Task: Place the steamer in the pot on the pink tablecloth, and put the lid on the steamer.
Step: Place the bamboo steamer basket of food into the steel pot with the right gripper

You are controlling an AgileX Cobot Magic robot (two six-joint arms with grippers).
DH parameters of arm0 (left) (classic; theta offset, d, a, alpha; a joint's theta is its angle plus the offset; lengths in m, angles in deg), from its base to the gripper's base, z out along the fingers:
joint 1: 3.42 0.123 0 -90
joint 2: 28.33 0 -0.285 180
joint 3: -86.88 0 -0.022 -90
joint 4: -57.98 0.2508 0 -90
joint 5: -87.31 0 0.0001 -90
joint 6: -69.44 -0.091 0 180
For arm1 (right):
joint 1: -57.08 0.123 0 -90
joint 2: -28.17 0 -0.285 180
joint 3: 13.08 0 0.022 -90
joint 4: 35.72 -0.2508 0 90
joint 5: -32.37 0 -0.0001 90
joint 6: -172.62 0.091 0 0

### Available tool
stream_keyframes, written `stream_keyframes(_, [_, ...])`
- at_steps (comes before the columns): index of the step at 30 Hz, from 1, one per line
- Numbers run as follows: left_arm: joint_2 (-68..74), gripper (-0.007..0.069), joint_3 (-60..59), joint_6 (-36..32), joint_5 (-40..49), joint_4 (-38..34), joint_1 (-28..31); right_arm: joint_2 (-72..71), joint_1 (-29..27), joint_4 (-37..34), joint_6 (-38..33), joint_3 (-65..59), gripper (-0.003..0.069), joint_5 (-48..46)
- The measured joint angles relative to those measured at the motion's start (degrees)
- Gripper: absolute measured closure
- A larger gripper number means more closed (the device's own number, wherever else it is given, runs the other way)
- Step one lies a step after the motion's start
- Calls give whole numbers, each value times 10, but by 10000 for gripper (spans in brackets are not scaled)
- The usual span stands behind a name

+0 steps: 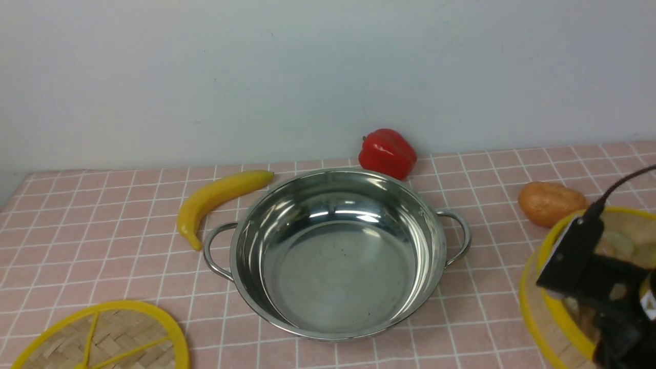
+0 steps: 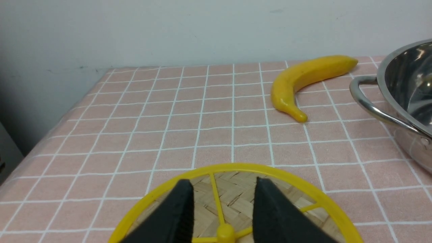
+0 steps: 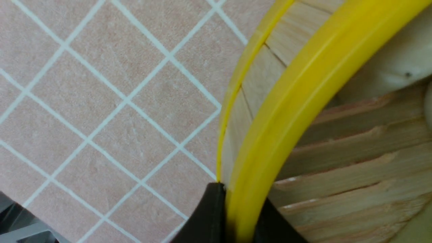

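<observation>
The shiny pot (image 1: pixel 328 287) stands empty in the middle of the pink tablecloth (image 1: pixel 102 246). At the front left lies the lid (image 1: pixel 102 338), flat on the cloth. My left gripper (image 2: pixel 222 182) hovers open over the lid (image 2: pixel 236 192), one finger on each side of a yellow spoke and touching nothing. The steamer (image 1: pixel 533 302) is at the right edge, partly cut off by the frame. My right gripper (image 3: pixel 241 199) is shut on the yellow rim of the steamer (image 3: pixel 354 162), one finger outside the wall and one inside. The right arm's wrist (image 1: pixel 589 271) hides part of the basket.
A yellow banana (image 1: pixel 215 197) lies just left of the pot's left handle. A red pepper (image 1: pixel 387 152) sits behind the pot by the wall. A brown potato (image 1: pixel 551 203) lies behind the steamer. Pale pieces (image 1: pixel 620 246) lie inside the steamer.
</observation>
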Motion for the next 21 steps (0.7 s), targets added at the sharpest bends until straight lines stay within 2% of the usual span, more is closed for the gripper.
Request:
stream_keyframes(5, [0, 382, 0, 0, 0, 0, 0, -8, 0, -5, -64, 99, 591, -35])
stream_keyframes(11, [0, 382, 0, 0, 0, 0, 0, 74, 19, -23, -169, 226, 591, -39])
stream_keyframes(16, [0, 382, 0, 0, 0, 0, 0, 174, 79, -24, -232, 329, 591, -40])
stream_keyframes(21, [0, 382, 0, 0, 0, 0, 0, 278, 149, 4, -253, 424, 591, -39])
